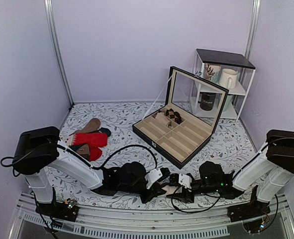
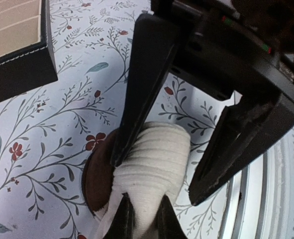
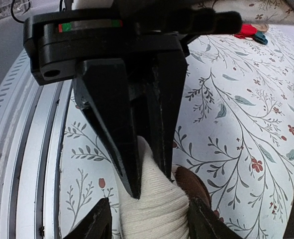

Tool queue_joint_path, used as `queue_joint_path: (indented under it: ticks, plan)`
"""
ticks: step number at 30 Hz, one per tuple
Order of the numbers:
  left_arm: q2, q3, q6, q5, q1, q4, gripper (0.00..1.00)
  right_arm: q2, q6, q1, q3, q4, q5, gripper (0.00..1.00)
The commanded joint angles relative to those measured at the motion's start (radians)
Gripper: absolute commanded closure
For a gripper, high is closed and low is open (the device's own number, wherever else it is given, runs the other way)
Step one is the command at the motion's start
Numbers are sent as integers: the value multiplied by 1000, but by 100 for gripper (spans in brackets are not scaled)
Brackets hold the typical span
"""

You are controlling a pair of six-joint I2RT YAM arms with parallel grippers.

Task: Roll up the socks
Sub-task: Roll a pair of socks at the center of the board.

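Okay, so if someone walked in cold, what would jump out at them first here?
At the near edge, both grippers meet on one rolled cream sock with a brown end: the left gripper pinches it and the right gripper straddles it. Behind them, mid-table, stands an open compartmented case, and bright red socks lie at the left.

Beyond the left claw (image 1: 162,188) and right claw (image 1: 180,189), further up the floral tablecloth (image 1: 112,119), a black compartment case (image 1: 179,137) stands with its glass lid (image 1: 196,94) raised. Small dark items lie in its far cells. Behind the case, far off on the right claw's side, a white wire shelf (image 1: 224,82) carries a white mug (image 1: 228,78) and a black jar (image 1: 207,101). Well left of the left claw, red socks (image 1: 89,139) lie among tan and teal socks (image 1: 90,125). A black cable (image 1: 132,147) loops just beyond the left claw.
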Motion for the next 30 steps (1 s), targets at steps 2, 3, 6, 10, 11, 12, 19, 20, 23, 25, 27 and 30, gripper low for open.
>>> queue_joint_path:
  ticks: [2,3,6,10,11,12,19,20,23,25,27,30]
  plan:
    - [103,-60,0,75,-4,-351,100,46,112,50,-12,-65,48,48]
    - [103,-59,3,76,-4,-352,100,52,129,58,-12,-76,62,48]
    - [134,-56,7,81,0,-353,100,79,186,76,-11,-92,112,46]
    - [141,-58,9,86,3,-352,100,82,263,94,-34,-79,164,39]
    - [143,-58,10,85,3,-352,100,71,271,94,-45,-71,168,39]
    - [143,-58,10,88,3,-352,100,56,279,94,-57,-62,170,39]
    - [143,-58,16,90,6,-353,100,57,286,94,-64,-59,147,51]
    - [142,-60,16,90,6,-351,100,75,287,94,-57,-60,140,52]
    - [143,-61,19,91,6,-352,100,113,300,101,-35,-84,151,53]
    - [143,-61,20,94,6,-350,100,98,323,109,-59,-67,195,46]
    - [143,-62,19,95,6,-349,100,42,349,109,-115,1,206,41]
    - [146,-59,19,98,7,-352,100,-76,341,109,-161,25,232,38]
